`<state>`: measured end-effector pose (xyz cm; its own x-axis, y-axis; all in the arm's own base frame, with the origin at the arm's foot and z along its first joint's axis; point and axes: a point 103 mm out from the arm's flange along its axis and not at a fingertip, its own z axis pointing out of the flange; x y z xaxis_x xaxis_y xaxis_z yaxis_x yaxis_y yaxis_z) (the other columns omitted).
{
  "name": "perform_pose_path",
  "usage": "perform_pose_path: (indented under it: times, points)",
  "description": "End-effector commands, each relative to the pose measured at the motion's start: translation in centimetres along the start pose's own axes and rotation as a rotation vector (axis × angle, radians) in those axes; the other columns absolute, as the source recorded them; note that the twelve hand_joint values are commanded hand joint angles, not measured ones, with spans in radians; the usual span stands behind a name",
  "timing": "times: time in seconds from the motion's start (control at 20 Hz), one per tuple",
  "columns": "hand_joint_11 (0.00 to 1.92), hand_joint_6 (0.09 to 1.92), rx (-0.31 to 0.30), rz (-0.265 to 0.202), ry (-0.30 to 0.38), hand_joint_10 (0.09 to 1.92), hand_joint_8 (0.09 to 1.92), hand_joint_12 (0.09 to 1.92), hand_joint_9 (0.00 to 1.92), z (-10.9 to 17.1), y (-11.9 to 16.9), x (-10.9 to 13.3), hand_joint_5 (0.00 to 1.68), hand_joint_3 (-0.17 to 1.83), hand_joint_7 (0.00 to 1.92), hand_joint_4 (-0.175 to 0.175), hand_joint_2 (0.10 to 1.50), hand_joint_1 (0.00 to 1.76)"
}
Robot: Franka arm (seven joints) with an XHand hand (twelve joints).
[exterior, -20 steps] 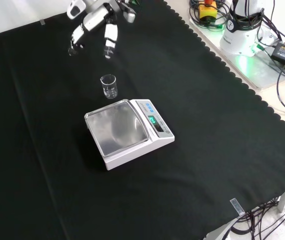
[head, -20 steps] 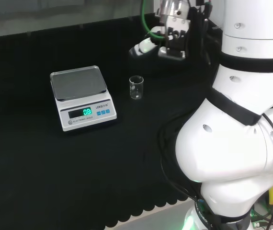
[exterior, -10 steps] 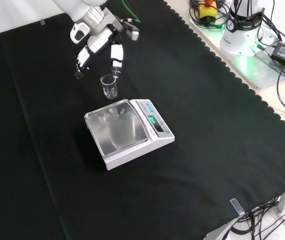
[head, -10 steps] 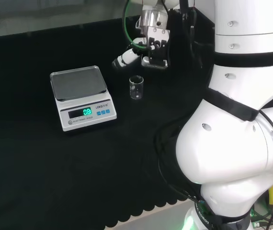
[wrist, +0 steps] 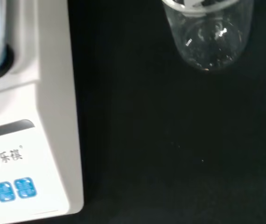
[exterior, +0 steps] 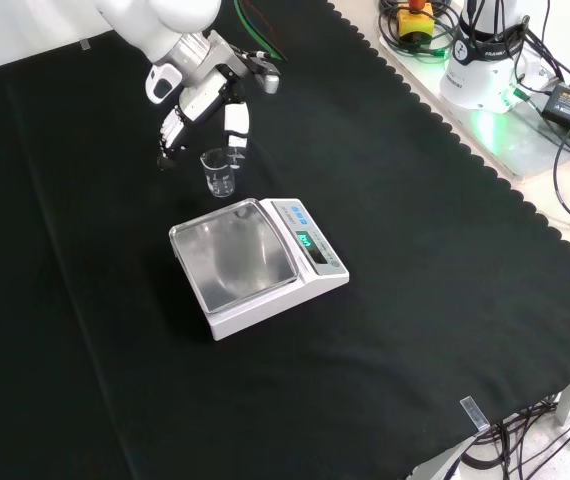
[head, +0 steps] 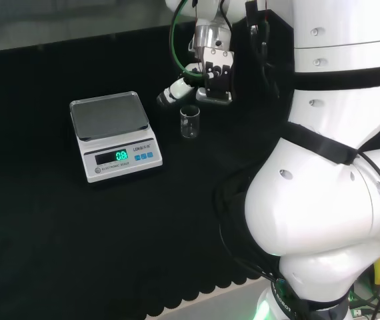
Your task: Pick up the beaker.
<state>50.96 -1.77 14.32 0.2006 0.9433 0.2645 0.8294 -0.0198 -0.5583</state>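
A small clear glass beaker [head: 190, 123] [exterior: 220, 172] [wrist: 207, 37] stands upright on the black cloth, right of the scale in the head view. The black and white hand [head: 207, 70] [exterior: 205, 95] hovers just above and behind the beaker, its fingers [exterior: 235, 128] pointing down and spread, straight or relaxed. One finger comes down close beside the beaker's rim in the front view. Nothing is held.
A white electronic scale [head: 113, 137] [exterior: 255, 265] [wrist: 25, 116] with a steel pan and a lit green display sits close to the beaker. The arm's white links [head: 337, 167] stand at the head view's right. Cables and a power base [exterior: 485, 60] lie beyond the cloth's scalloped edge.
The hand has come down and moved toward the beaker, from well above and beyond it to just over it. The beaker and scale have not moved.
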Motion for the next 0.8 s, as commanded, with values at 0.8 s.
perform_pose_path:
  times: [0.8]
  points:
    - [0.10,0.09,0.048,0.089,-0.016,0.81,0.77,1.47,0.00,2.3,1.6,-2.3,0.19,0.04,0.00,-0.073,0.77,0.59]
